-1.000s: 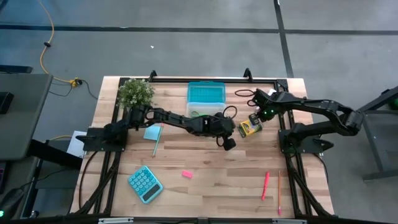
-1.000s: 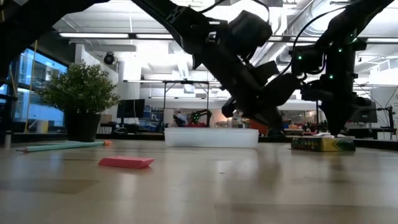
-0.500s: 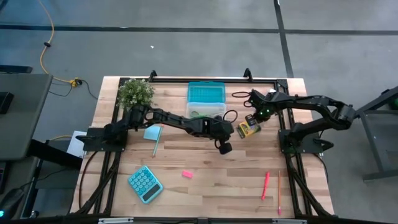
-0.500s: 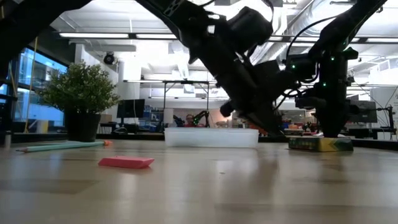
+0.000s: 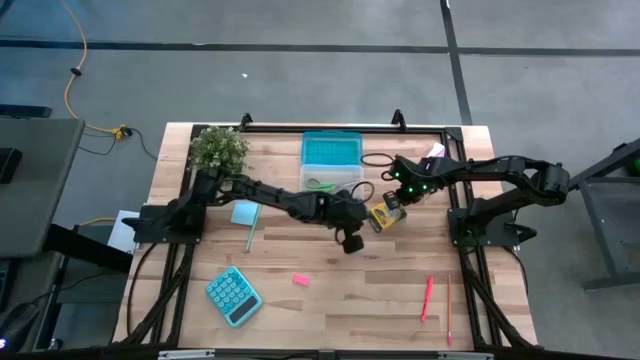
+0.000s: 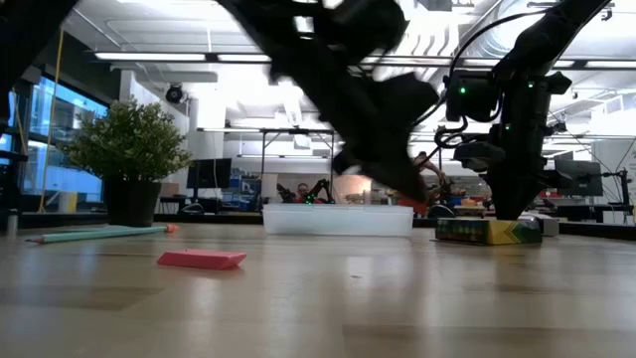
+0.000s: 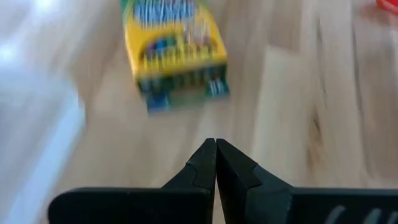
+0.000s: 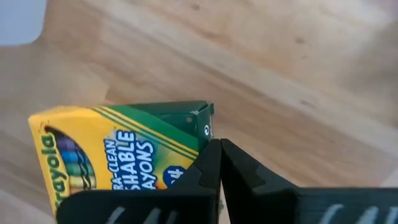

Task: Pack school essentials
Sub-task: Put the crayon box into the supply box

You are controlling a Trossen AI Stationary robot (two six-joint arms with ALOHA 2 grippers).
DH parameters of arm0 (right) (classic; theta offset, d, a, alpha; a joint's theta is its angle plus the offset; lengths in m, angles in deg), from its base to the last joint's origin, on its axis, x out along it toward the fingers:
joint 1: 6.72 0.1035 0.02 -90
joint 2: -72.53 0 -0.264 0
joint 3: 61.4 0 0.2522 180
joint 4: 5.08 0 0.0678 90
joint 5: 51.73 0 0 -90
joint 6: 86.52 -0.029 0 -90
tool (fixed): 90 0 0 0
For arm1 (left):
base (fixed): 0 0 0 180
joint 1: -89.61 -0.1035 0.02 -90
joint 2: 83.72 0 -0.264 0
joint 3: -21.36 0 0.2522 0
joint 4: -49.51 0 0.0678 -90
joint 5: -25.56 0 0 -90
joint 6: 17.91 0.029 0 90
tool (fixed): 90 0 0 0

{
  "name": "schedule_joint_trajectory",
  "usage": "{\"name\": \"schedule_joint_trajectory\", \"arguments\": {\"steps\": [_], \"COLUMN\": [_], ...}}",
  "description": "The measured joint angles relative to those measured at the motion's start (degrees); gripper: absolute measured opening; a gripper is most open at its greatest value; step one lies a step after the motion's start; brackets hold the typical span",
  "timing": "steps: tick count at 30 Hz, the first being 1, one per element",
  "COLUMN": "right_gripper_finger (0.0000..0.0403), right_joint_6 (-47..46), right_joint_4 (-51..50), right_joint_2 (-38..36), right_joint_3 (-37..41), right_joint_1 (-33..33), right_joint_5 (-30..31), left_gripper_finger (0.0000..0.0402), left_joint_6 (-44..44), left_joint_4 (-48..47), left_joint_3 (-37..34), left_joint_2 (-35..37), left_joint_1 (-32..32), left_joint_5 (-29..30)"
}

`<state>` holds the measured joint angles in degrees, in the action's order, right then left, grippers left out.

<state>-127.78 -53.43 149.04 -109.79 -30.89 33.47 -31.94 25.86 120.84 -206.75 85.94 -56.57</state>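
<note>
The yellow crayon box (image 5: 383, 216) lies flat on the wood near the table's middle, just right of the clear bin (image 5: 332, 160). My right gripper (image 8: 219, 144) is shut and stands over the box's right end, pointing down. My left gripper (image 7: 216, 143) is shut and hovers on the near side of the crayon box (image 7: 174, 50), touching nothing. The green-handled scissors (image 5: 319, 185) lie in the bin. The note pad (image 5: 243, 213), teal pen (image 5: 250, 230), pink eraser (image 5: 300, 280), pink-red pen (image 5: 427, 297) and pencil (image 5: 449, 310) lie on the table. My right gripper meets the crayon box at its green end corner (image 8: 200, 126) with its shut fingertips, coming from above and pointing down. The box lies flat on the table (image 6: 485, 231). The fingers themselves hide the exact spot of contact.
A teal calculator (image 5: 233, 296) sits near the front left. A potted plant (image 5: 218, 148) stands at the far left corner. A pink-and-white packet (image 5: 437, 150) lies by the far right edge. Bare wood lies between the eraser and the pink-red pen.
My right gripper has moved toward the table's left and a little nearer, and the crayon box has slid along the table with it, turning slightly, closer to the bin's near right corner. My left gripper has drawn back toward the near left.
</note>
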Motion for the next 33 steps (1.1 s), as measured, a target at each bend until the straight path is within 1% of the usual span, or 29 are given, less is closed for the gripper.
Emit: {"name": "schedule_joint_trajectory", "arguments": {"steps": [1,3,5,7,9,12,14,16,23,26,30,33], "right_gripper_finger": [0.0000,0.0000,0.0000,0.0000,0.0000,0.0000,0.0000,0.0000,0.0000,0.0000,0.0000,0.0000], "right_joint_6": [-0.50,-1.45,-2.85,-3.88,-5.48,-8.22,-10.13,-11.79,-15.78,-17.92,-19.80,-19.85], "right_joint_4": [0.12,0.20,0.18,0.35,1.24,4.07,6.27,7.48,8.98,11.89,16.06,16.25], "right_joint_2": [0.00,0.00,0.00,0.02,0.04,0.04,0.04,0.04,0.70,2.50,6.30,7.99], "right_joint_3": [0.00,0.00,0.00,0.00,0.00,0.00,0.00,0.00,0.00,0.00,-0.72,-2.62], "right_joint_1": [0.77,2.04,3.52,5.18,6.85,9.08,10.26,11.29,14.83,16.83,19.24,20.03], "right_joint_5": [0.00,0.01,0.04,-0.02,-0.02,0.22,0.23,0.29,0.68,0.39,-0.22,0.30], "left_gripper_finger": [0.0000,0.0000,0.0000,0.0000,0.0000,0.0000,0.0000,0.0000,0.0000,0.0000,0.0000,0.0000], "left_joint_6": [-1.26,-2.57,-3.07,-3.36,-3.72,-4.30,-4.17,-4.02,-4.69,-4.37,-3.34,-3.16], "left_joint_4": [1.37,8.81,13.58,17.17,17.21,17.62,19.74,19.59,18.82,19.34,18.58,14.72], "left_joint_3": [-3.22,-9.37,-14.86,-18.10,-19.75,-20.19,-20.02,-20.25,-20.19,-20.14,-20.12,-20.12], "left_joint_2": [1.91,5.61,9.35,11.15,12.04,12.00,10.60,9.54,7.08,7.09,7.09,7.09], "left_joint_1": [0.35,1.02,1.46,1.74,2.14,2.86,3.38,3.77,4.90,4.92,4.38,4.17], "left_joint_5": [0.09,0.58,1.35,2.02,3.00,3.44,3.54,3.54,3.89,5.48,5.82,5.90]}}
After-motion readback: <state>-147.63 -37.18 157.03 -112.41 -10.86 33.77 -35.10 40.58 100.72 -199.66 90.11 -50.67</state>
